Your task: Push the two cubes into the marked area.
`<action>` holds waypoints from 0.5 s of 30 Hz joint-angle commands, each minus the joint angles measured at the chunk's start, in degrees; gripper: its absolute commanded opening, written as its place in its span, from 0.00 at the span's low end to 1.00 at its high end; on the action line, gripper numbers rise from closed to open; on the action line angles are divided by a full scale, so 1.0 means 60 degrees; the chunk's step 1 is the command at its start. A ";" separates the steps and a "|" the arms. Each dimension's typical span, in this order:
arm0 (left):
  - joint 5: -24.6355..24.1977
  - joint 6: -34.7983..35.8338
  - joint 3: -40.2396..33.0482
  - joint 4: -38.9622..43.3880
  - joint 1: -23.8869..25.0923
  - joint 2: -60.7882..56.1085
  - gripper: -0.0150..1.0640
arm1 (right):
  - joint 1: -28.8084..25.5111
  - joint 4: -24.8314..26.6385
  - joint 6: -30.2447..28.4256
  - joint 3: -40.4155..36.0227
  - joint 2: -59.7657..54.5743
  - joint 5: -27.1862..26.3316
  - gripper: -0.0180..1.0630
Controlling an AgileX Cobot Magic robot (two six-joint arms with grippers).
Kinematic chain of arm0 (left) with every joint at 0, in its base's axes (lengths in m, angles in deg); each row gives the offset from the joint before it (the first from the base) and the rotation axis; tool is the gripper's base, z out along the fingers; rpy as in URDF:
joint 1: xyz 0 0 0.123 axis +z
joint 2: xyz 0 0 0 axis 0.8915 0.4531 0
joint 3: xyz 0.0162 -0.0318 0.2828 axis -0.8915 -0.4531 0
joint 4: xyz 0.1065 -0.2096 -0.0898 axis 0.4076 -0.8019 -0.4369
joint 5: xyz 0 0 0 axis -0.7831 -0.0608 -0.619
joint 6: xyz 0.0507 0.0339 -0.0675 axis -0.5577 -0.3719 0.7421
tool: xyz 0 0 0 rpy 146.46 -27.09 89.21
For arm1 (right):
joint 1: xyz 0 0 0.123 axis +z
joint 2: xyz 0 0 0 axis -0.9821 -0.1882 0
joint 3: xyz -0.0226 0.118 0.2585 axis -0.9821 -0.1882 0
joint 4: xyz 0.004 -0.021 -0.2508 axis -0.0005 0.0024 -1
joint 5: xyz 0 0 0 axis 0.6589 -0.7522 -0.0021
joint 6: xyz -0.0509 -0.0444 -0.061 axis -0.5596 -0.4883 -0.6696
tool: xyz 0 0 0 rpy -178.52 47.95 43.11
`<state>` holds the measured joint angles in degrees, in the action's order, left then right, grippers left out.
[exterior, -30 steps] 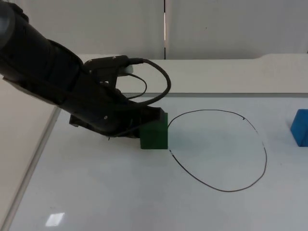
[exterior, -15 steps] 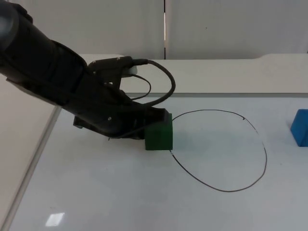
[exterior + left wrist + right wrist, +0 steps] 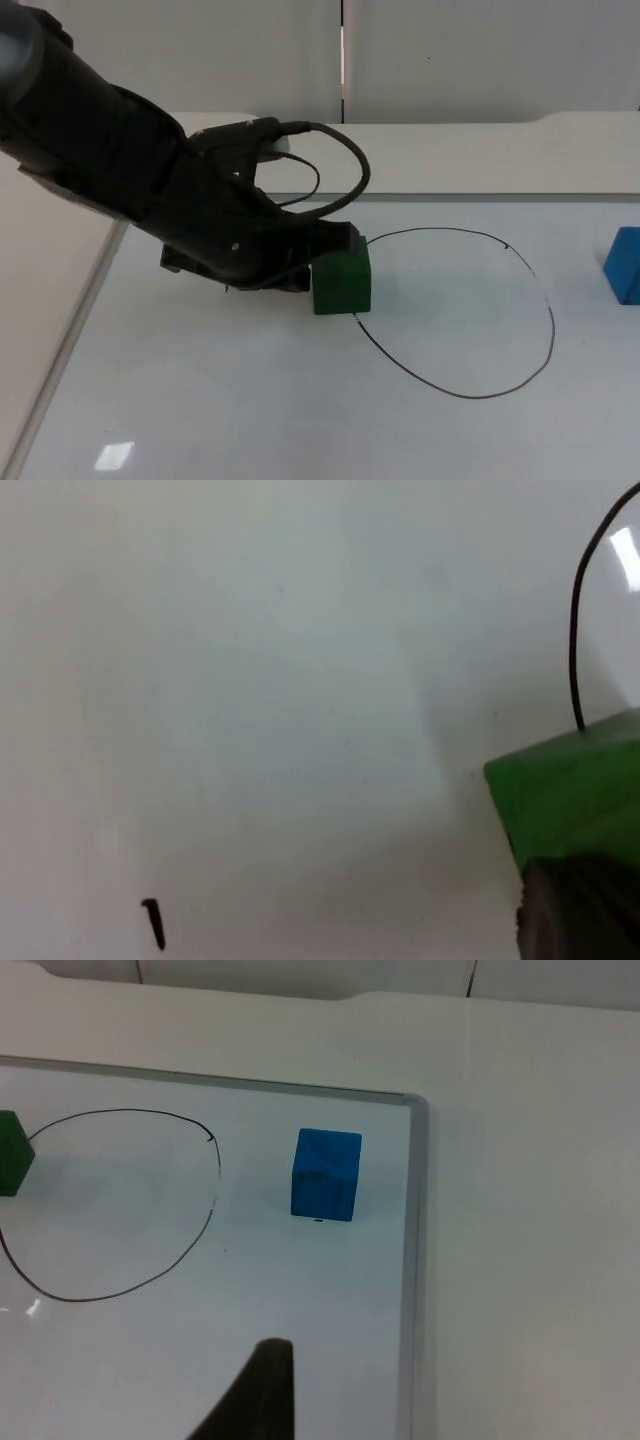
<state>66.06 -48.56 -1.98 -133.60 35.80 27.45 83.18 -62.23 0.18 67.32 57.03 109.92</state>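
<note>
Pushing underway in the top view: left pincer (image 3: 335, 243) sits against the green cube (image 3: 341, 281), which straddles the marked outline (image 3: 552, 318) at its 9 o'clock edge; the jaws' state I cannot tell, arm hides them. Blue cube (image 3: 624, 265) is outside at 3 o'clock, cut off by the frame. Left wrist view: green cube (image 3: 570, 790) touches the line. Right wrist view: blue cube (image 3: 325, 1174) untouched on the tabletop (image 3: 300, 1290), beside the outline; right arm waits, pincer state unclear. Both cubes are left to finish.

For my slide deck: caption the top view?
Left gripper pushes green cube onto the drawn outline; blue cube waits outside.
</note>
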 commanded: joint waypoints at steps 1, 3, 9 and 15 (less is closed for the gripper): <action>-0.0041 0.0007 0.0072 -0.0146 -0.0127 -0.0018 0.01 | -0.0053 -0.0026 0.0019 -0.0007 0.0041 -0.0025 0.99; -0.0041 0.0007 0.0072 -0.0146 -0.0163 -0.0018 0.01 | -0.0053 -0.0026 0.0019 -0.0007 0.0041 -0.0025 0.99; 0.0059 -0.0009 0.0072 -0.0146 -0.0261 -0.0018 0.01 | -0.0053 -0.0026 0.0019 -0.0007 0.0041 -0.0025 0.99; 0.0079 -0.0009 0.0072 -0.0211 -0.0261 -0.0018 0.01 | -0.0053 -0.0026 0.0019 -0.0007 0.0041 -0.0025 0.99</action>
<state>66.15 -48.56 -1.89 -133.84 34.68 27.45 83.18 -62.23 0.18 67.32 57.03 109.92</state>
